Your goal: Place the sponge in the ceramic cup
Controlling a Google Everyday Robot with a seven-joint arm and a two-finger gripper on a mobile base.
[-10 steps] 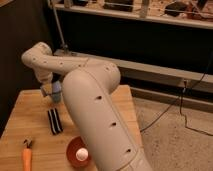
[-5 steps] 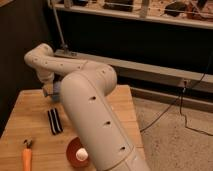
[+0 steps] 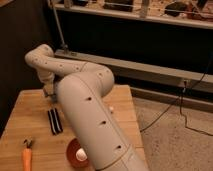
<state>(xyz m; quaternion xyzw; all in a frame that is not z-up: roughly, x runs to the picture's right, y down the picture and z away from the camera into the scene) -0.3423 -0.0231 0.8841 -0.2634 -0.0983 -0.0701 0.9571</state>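
My gripper [image 3: 49, 91] hangs at the end of the white arm [image 3: 85, 100], low over the back left part of the wooden table [image 3: 25, 117]. The arm's thick forearm crosses the middle of the view and covers the table right of the gripper. No sponge shows in this view. The ceramic cup shows partly beside the gripper, and I cannot tell whether the sponge sits under the gripper or behind the arm.
A black-and-white striped strip [image 3: 54, 121] lies on the table in front of the gripper. At the front edge sits a red-orange bowl [image 3: 73, 150] holding a white ball [image 3: 81, 156]. An orange-handled object [image 3: 26, 159] lies front left. Dark shelving and cables stand behind the table.
The arm's elbow and forearm have shifted slightly toward the left of the view. The gripper has stayed over the back left of the table.
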